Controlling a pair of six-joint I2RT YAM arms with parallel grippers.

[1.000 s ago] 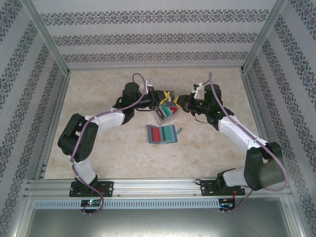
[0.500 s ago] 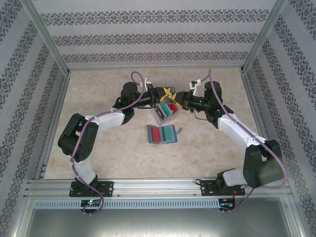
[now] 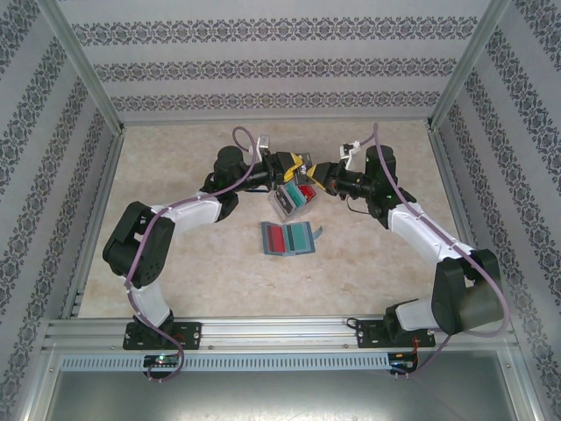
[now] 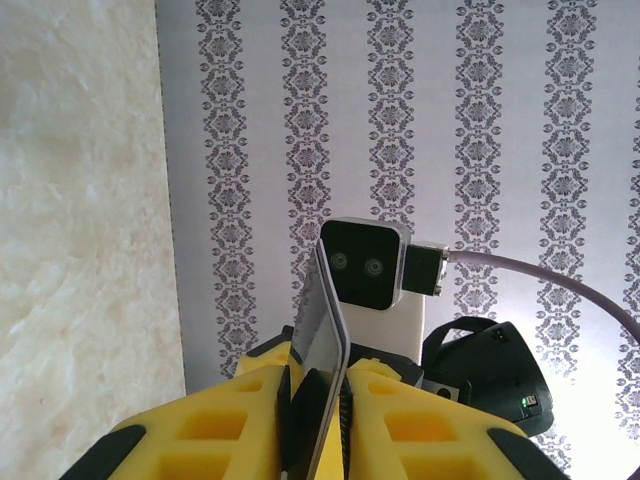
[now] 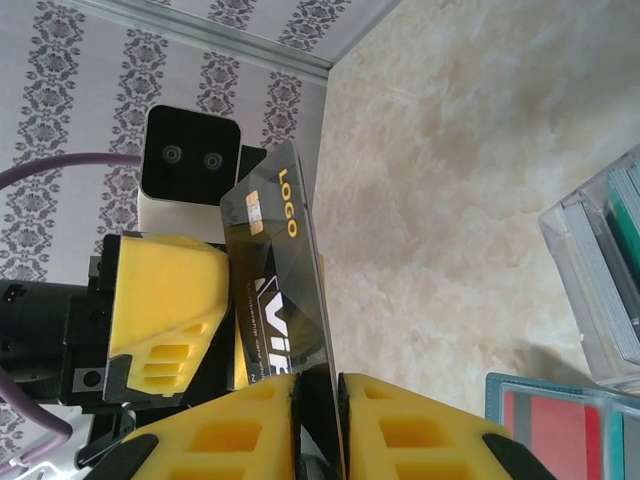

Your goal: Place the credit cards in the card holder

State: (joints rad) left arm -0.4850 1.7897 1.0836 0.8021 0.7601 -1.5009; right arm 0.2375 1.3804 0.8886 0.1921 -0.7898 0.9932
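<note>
A dark credit card (image 5: 275,270) with gold lettering stands on edge between both grippers above the back of the table. My right gripper (image 5: 318,385) is slightly open around its lower end. My left gripper (image 4: 315,385) stands slightly open around the same card (image 4: 325,320), which leans on one pad with a small gap to the other. From above, the left gripper (image 3: 294,167) and right gripper (image 3: 320,175) meet nose to nose. The teal-blue card holder (image 3: 266,239) lies open on the table in front of them, with a red card (image 3: 274,239) and a teal-green card (image 3: 301,236) in its pockets.
A small clear plastic box (image 3: 294,202) with cards inside sits tilted just below the grippers, and it also shows at the right edge as the clear box (image 5: 600,290). Patterned walls and aluminium rails (image 3: 88,219) close in the beige table on three sides.
My right gripper opened slightly around the card. The left jaws, tight on the card before, have parted a little.
</note>
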